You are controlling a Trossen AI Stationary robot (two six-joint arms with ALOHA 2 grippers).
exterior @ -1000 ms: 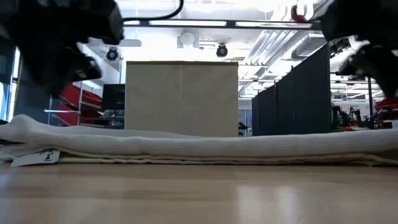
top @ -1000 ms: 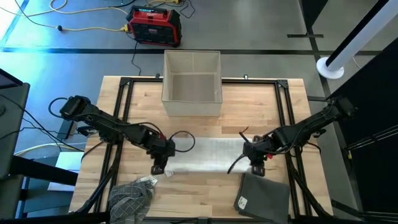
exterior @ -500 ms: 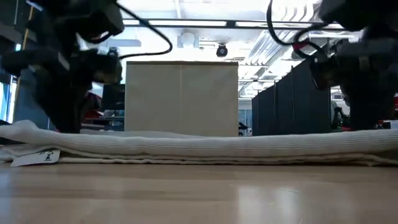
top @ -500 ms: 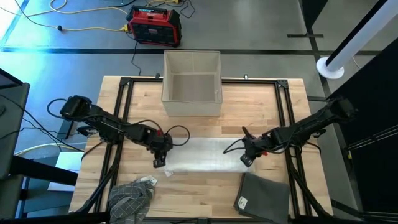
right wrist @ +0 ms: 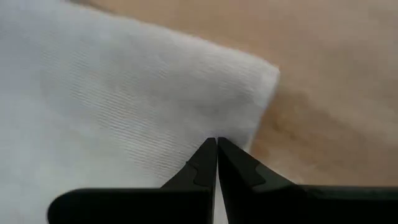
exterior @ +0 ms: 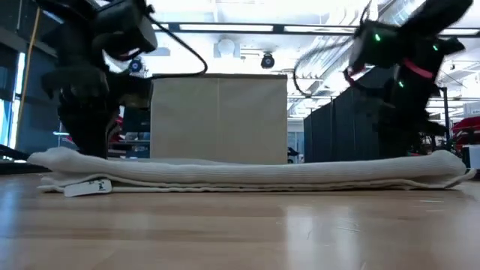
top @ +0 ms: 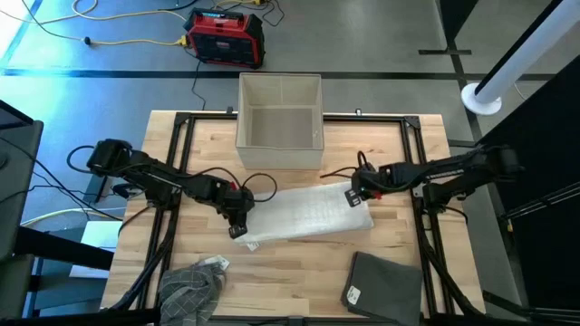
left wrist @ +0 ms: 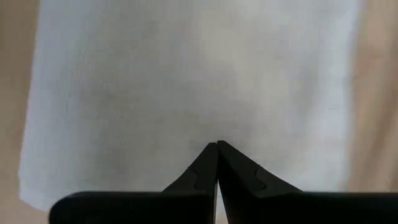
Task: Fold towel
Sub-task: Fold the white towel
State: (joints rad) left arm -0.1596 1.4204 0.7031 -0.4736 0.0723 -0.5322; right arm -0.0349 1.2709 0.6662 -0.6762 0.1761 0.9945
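One camera looked straight down on the whole table (top: pixel 399 154), one sat low at the table's edge looking across into the room, and one on each arm looked from very close at the white towel (top: pixel 304 215), which all four cameras saw.

I see the towel (top: pixel 306 215) lying mid-table between the left gripper (top: pixel 237 223) and right gripper (top: pixel 355 194), the box (top: pixel 280 134) behind it, 2 cloths (top: pixel 192 288) in front.
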